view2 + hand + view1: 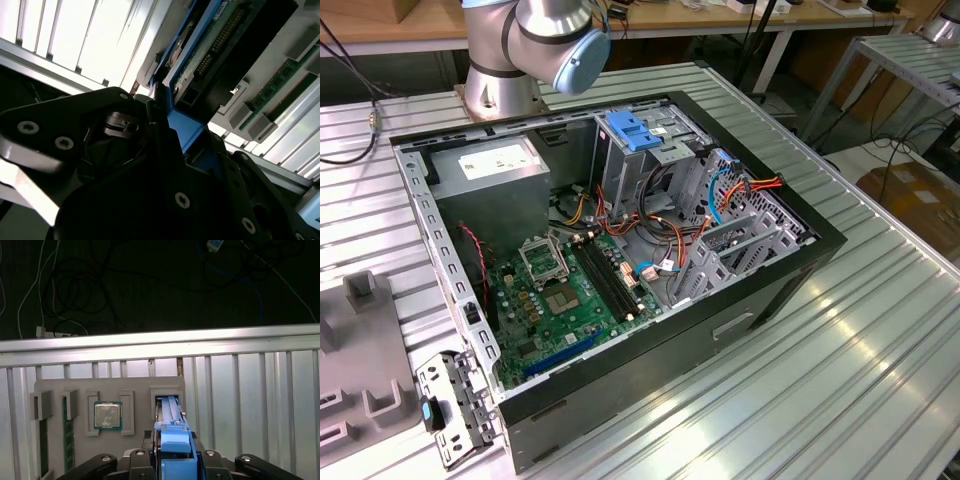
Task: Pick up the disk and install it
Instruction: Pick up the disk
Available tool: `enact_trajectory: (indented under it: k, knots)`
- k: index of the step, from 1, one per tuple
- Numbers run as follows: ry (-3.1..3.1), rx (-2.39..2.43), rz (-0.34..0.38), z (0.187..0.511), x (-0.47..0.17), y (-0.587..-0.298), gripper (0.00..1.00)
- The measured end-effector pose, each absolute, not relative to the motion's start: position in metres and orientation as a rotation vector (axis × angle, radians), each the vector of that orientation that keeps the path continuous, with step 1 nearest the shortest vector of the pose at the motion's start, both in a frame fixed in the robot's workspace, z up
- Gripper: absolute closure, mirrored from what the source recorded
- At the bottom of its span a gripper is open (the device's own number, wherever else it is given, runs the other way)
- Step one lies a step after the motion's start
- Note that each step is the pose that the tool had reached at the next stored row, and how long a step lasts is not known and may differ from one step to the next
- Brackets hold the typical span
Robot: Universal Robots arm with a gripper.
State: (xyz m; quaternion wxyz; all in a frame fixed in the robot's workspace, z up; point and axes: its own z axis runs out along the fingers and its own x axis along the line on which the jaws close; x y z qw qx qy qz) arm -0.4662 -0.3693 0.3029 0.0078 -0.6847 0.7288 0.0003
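First wrist view: claw (177, 462) grips the disk (171, 415), ribbed metal table (250, 400) beneath

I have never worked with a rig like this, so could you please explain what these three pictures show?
This is one robot arm mounted on a ribbed metal table, beside an open computer case. That picture, the exterior view, comes from a camera off the arm. The other two come from cameras riding near the arm's wrist, so they look along the gripper. In the first wrist view a grey tray lies on the table, holding a processor chip and memory sticks. The gripper is closed on the blue end of the disk, a hard drive in blue rails, which appears to stand in a slot of that tray. The second wrist view shows the same grip close up.
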Motion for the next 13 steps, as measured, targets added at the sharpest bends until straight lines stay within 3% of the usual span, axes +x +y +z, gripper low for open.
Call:
enact_trajectory:
  k: [13]
  knots:
    - [2.278,-2.141,0.001,0.326,-0.466,-0.369,0.63]
